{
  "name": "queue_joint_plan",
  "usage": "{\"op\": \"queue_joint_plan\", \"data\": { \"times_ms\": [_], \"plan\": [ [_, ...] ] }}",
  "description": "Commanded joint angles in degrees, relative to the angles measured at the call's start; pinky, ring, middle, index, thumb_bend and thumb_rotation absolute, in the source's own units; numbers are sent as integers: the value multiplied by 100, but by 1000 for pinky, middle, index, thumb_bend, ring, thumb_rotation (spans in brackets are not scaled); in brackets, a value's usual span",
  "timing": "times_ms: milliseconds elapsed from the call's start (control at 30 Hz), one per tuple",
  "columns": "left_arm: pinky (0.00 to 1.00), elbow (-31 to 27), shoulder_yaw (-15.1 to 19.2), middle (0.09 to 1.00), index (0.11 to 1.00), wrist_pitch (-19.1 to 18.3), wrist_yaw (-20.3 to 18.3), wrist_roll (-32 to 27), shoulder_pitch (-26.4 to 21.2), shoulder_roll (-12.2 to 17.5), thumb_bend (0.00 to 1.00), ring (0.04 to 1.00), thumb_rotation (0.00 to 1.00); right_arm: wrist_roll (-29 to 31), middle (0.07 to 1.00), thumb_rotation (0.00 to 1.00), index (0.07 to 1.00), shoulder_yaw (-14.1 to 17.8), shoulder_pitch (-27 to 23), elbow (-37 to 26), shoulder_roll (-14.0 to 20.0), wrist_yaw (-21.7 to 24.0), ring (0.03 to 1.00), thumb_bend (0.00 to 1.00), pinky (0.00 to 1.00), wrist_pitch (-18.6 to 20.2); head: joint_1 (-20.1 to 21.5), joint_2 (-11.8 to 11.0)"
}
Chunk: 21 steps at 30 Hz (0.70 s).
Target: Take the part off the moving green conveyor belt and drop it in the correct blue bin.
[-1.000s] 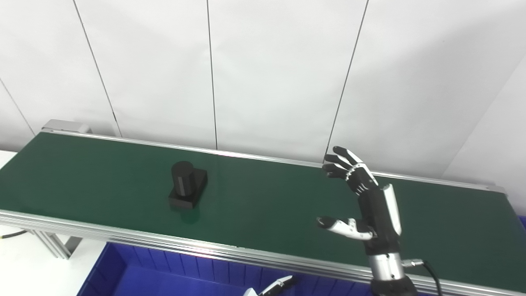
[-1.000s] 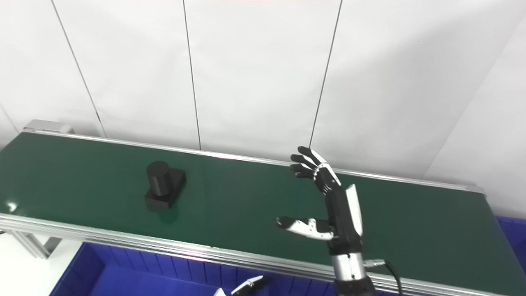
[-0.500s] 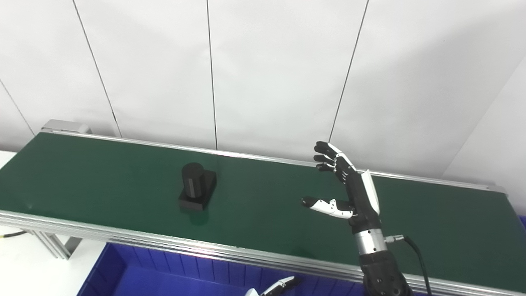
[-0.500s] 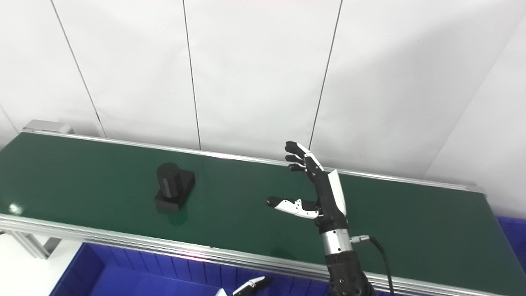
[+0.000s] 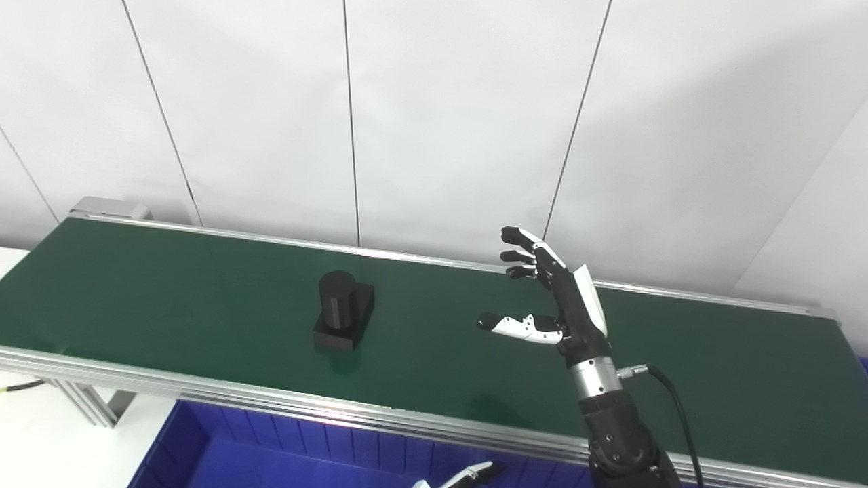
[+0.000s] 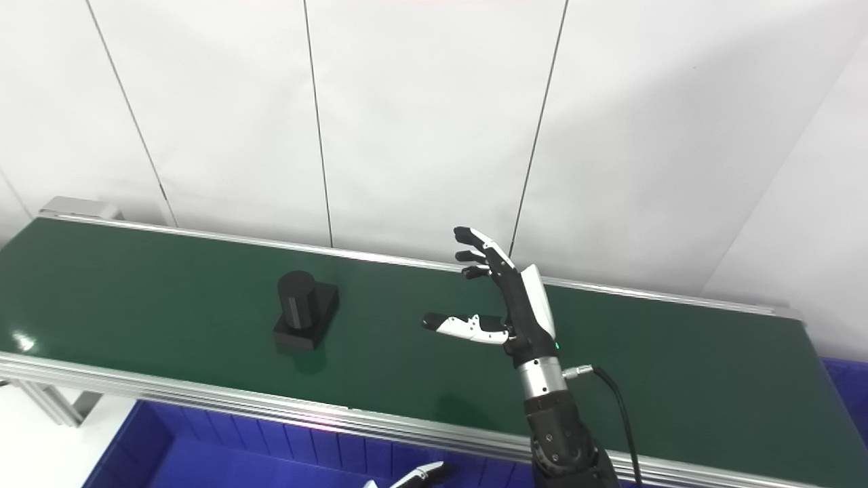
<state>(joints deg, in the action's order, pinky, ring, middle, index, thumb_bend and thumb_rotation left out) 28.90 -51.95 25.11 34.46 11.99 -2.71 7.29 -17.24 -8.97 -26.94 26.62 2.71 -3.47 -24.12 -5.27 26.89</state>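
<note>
A black part (image 5: 343,310), a short cylinder standing on a square base, rides on the green conveyor belt (image 5: 169,285) left of centre. My right hand (image 5: 553,298) is open above the belt, fingers up and thumb pointing left, well to the right of the part and apart from it. It holds nothing. Only the fingertips of my left hand (image 5: 464,476) show at the bottom edge, over the blue bin (image 5: 271,461); I cannot tell its state.
The belt runs between aluminium side rails (image 5: 407,420) in front of a white panelled wall. Another blue bin edge (image 6: 844,379) shows at the far right. White floor lies at the lower left.
The part has ridden rightward along the belt. My right hand has moved left and farther over the belt, staying open. The left fingertips have barely shifted.
</note>
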Motion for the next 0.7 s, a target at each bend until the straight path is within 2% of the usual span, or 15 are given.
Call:
{"op": "queue_joint_plan", "data": {
  "times_ms": [0, 167, 500, 667],
  "plan": [
    [825, -145, -11, 847, 839, 182, 34, 45, -122, -1, 856, 835, 964, -69, 842, 444, 841, -3, -348, -22, -50, -77, 741, 971, 638, 62, -1, 3],
    [827, -172, -15, 849, 843, 182, -6, 42, -100, 22, 860, 834, 962, -261, 837, 428, 838, -37, -458, 88, -87, -137, 734, 979, 630, 216, 18, 9],
    [827, -211, -47, 855, 850, 182, 18, 71, -78, 1, 853, 835, 965, -675, 841, 471, 838, -200, -640, 217, -66, -203, 736, 971, 625, 430, -23, 39],
    [833, -215, -64, 858, 854, 182, 37, 94, -74, -2, 859, 837, 972, -862, 855, 509, 847, -282, -752, 383, -35, -274, 817, 989, 712, 472, -58, 36]
  ]
}}
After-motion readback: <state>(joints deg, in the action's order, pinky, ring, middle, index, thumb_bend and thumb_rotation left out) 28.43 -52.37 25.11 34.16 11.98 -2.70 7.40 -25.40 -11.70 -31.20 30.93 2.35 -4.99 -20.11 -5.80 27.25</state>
